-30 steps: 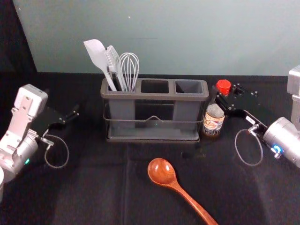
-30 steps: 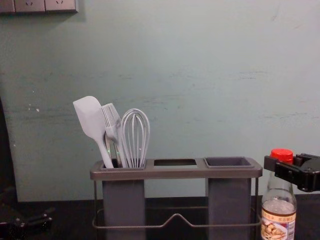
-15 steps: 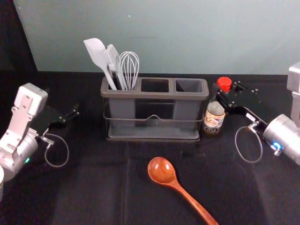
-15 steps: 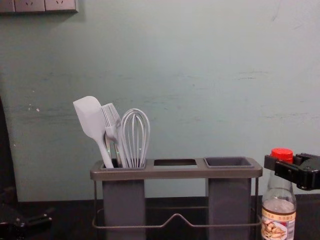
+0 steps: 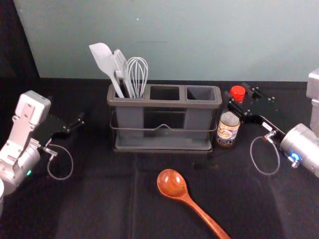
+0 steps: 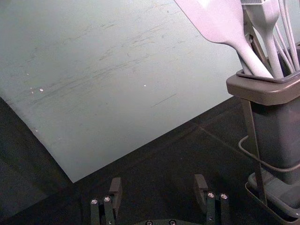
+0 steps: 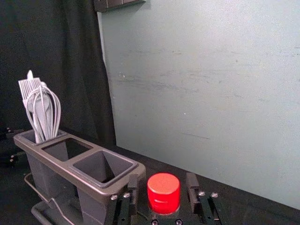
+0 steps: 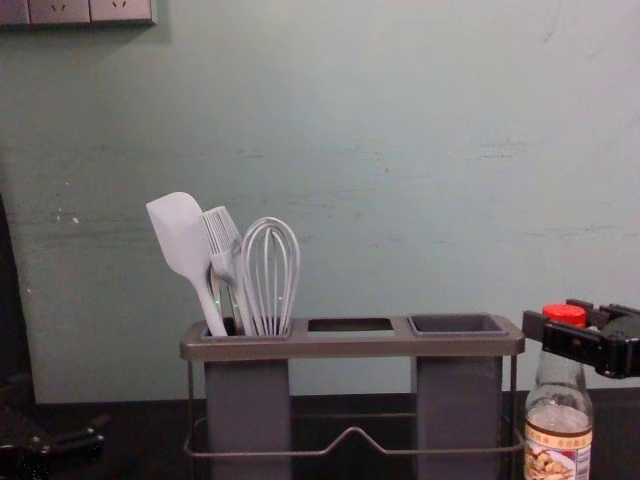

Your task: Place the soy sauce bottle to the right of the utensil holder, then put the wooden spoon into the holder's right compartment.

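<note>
The soy sauce bottle (image 5: 228,128) stands upright just right of the grey utensil holder (image 5: 164,103). My right gripper (image 5: 238,95) is around its neck; in the right wrist view the right gripper (image 7: 162,180) is open, with gaps on both sides of the red cap (image 7: 163,192). Bowl toward the holder, the wooden spoon (image 5: 172,183) lies on the cloth in front of it. The holder's middle and right compartments (image 7: 104,168) hold nothing. My left gripper (image 5: 79,121) hangs idle left of the holder; the left wrist view shows the left gripper (image 6: 158,182) open.
A white spatula (image 5: 102,59), a brush (image 5: 121,64) and a whisk (image 5: 137,72) rise from the holder's left compartment. A pale wall (image 5: 199,40) stands behind the table, and a dark curtain (image 7: 51,51) hangs at the left.
My right gripper's fingers have spread apart at the bottle's neck, letting go of it. The bottle sits slightly lower in the chest view. The left arm has stayed put.
</note>
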`<state>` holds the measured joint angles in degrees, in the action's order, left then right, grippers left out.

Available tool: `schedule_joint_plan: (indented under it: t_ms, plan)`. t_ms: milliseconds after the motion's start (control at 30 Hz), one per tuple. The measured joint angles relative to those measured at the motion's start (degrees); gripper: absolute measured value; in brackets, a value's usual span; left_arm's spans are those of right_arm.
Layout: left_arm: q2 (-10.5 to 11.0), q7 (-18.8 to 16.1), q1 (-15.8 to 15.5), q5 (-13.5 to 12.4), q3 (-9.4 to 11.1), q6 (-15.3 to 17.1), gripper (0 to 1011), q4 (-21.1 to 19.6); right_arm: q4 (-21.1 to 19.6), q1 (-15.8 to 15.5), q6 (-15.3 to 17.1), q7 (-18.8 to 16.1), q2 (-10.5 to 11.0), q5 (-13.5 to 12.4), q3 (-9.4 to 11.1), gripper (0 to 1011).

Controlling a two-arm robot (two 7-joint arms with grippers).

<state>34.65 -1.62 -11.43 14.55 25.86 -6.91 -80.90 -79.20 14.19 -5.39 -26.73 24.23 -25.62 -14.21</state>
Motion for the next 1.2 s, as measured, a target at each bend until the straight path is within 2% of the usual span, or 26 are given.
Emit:
schedule_joint_plan:
  t_ms: [233,267,333,367,467,800,900,1000,1100,1200]
  plan:
    - [0.0,0.0,0.0,0.0,0.0,0.0,1005,0.0,-2.67,-0.48,0.49,0.35,0.61,-0.26,0.67,810]
    - [0.0,0.0,0.0,0.0,0.0,0.0,1005,0.0,-3.74,-0.76,0.83,0.71,0.95,-0.28,1.0,866]
    - [0.0,0.0,0.0,0.0,0.0,0.0,1005,0.0,-4.91,-1.08,1.17,1.09,1.26,-0.29,1.28,894]
    - [0.0,0.0,0.0,0.0,0.0,0.0,1005,0.0,-6.15,-1.48,1.6,1.54,1.61,-0.29,1.6,948]
    - [0.0,0.0,0.0,0.0,0.0,0.0,1005,0.0,-8.07,-2.19,2.31,2.24,2.17,-0.22,2.0,1000]
    - [0.0,0.0,0.0,0.0,0.0,0.0,1005,0.0,-17.95,-7.04,6.95,4.67,4.91,0.94,2.69,1003]
    - [0.0,0.0,0.0,0.0,0.0,0.0,1005,0.0,-20.76,-8.56,8.99,4.76,6.0,1.26,2.2,1003]
    - [0.0,0.0,0.0,0.0,0.0,0.0,1005,0.0,-23.19,-9.61,12.87,4.44,7.37,1.23,1.02,1003]
    - [0.0,0.0,0.0,0.0,0.0,0.0,1005,0.0,-25.53,-10.06,18.63,3.31,9.78,1.51,-1.66,1003]
    - [0.0,0.0,0.0,0.0,0.0,0.0,1005,0.0,-26.58,-10.15,21.53,2.72,11.02,1.93,-3.36,1002]
